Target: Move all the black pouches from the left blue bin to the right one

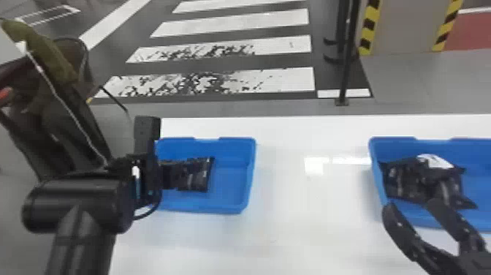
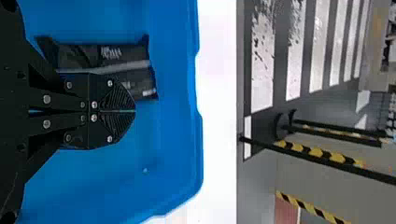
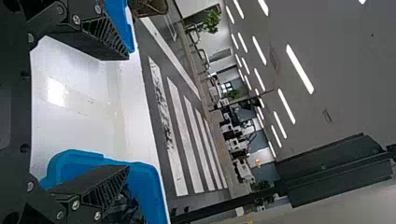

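A: Starting far left, reading what?
B: Find the left gripper (image 1: 148, 126) above the left side of the left blue bin (image 1: 208, 210), pointing away from the robot. In the left wrist view, see both fingers (image 2: 119, 95) pressed flat together, with nothing held.
A: And below?
B: Record black pouch material (image 1: 197, 175) lying flat on the bin floor, toward the left and middle. Cannot tell whether to count one pouch or two overlapping.
A: Moving right?
B: Cross the bare white table (image 1: 292, 219) between bins, then reach the right blue bin (image 1: 376, 175). Note a heap of black pouches (image 1: 405, 183) inside, against the left side, with a white patch (image 1: 434, 161) on top. Cannot give a count.
A: Last entry?
B: Log the right gripper (image 1: 412, 206) at the near side of that bin, close to the heap in the head view. Mark as spread wide, with nothing between the fingers. Cannot confirm contact with bin or heap.
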`<move>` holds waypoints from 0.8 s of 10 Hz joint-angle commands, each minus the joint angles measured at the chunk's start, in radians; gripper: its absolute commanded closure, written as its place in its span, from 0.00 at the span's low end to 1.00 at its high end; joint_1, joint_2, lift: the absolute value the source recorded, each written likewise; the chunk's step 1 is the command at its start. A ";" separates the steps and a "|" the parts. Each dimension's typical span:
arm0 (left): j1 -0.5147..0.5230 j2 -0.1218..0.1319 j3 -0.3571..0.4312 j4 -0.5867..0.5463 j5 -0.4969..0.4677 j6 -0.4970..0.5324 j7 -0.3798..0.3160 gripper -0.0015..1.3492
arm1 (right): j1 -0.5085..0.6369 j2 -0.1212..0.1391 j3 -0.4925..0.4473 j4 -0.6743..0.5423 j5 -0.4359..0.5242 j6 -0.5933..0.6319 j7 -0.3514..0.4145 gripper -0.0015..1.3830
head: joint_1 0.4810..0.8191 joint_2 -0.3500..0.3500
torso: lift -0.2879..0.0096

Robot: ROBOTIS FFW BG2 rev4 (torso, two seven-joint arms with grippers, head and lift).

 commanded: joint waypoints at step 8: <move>-0.091 -0.025 0.044 0.141 -0.042 0.088 0.044 0.10 | -0.010 -0.002 0.015 0.018 -0.037 0.039 0.011 0.15 | 0.63 0.83 | 0.50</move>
